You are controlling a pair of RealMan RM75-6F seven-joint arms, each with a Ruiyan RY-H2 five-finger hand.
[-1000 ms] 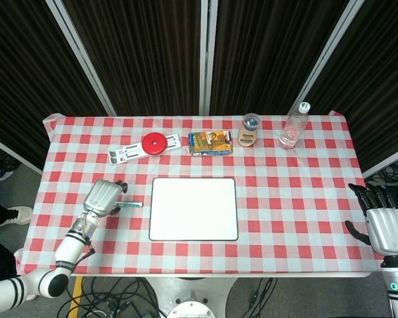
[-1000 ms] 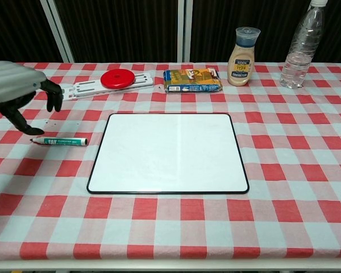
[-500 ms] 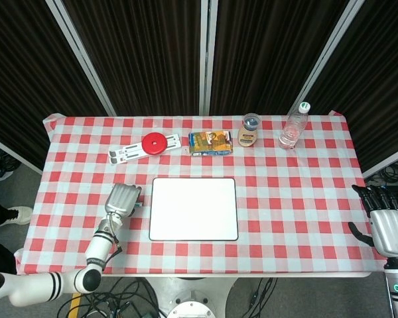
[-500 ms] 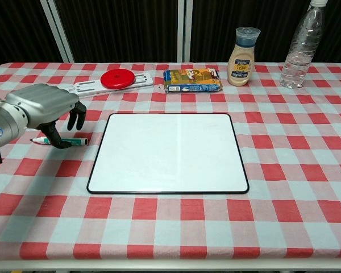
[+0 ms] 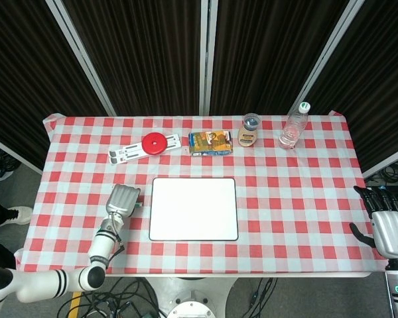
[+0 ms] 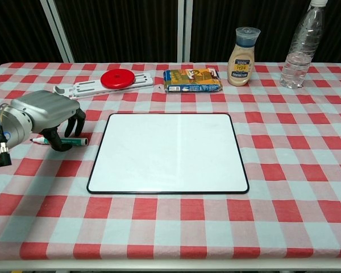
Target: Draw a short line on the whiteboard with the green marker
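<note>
L hand sits palm-down w/ board just to its right. Marker partly hidden under it. R hand off table edge, fingers apart.

A red-and-white checked cloth is covering the surface, a white, black-rimmed whiteboard is lying on it, and a silver left hand is showing black fingers.

A red disc, snack box, sauce bottle and water bottle line the far edge.
</note>
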